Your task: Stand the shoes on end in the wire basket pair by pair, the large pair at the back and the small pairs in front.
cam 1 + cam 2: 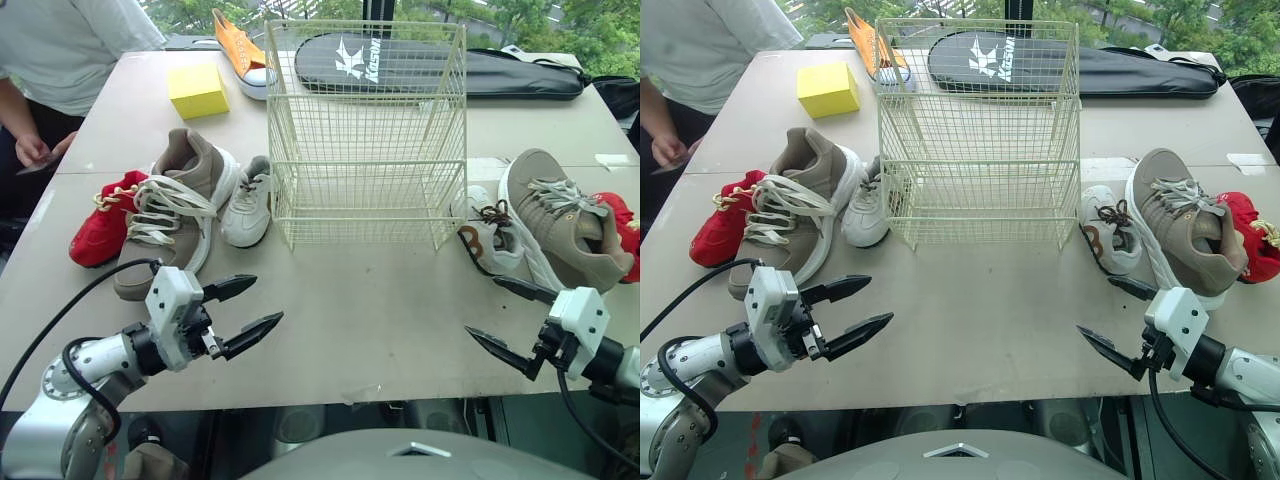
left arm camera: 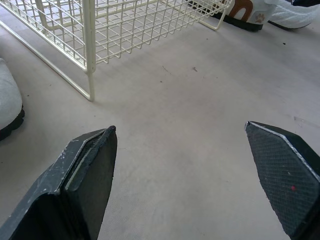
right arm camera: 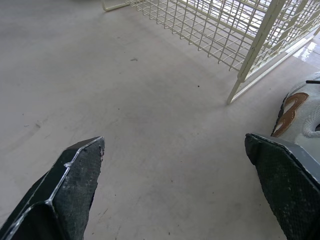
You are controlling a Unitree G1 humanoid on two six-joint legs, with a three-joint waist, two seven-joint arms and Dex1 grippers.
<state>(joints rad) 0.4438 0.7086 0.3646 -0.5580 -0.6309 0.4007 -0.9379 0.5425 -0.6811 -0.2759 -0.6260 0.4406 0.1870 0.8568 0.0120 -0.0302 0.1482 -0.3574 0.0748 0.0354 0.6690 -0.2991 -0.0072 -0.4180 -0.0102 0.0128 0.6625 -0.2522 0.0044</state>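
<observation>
Seven shoes lie on the desk [image 1: 370, 310], and one wire basket [image 1: 365, 140] stands upright and empty in the middle of it. All the shoes lie outside the basket.

Three shoes are to the left of the basket, side by side: the left red shoe [image 1: 105, 222], the left large tan shoe [image 1: 180, 200] and the left small white shoe [image 1: 248, 203], which is just beside the basket's near left corner. Three more are to the right: the right small white shoe [image 1: 487, 235] with brown marks, the right large tan shoe [image 1: 565, 220] and the right red shoe [image 1: 622, 225]. One orange shoe [image 1: 240, 48] lies at the far side of the desk, near one yellow block [image 1: 197, 90]. One black bag [image 1: 440, 65] lies behind the basket, and one person [image 1: 60, 50] is at the far left corner.

Two grippers are over the near part of the desk, both spread wide and holding nothing. The left gripper [image 1: 268, 300] is in front of the left large tan shoe, near its toe but apart from it. The right gripper [image 1: 481, 305] is in front of the right small white shoe, near it and not touching. The basket stands between the two grippers and farther back.
</observation>
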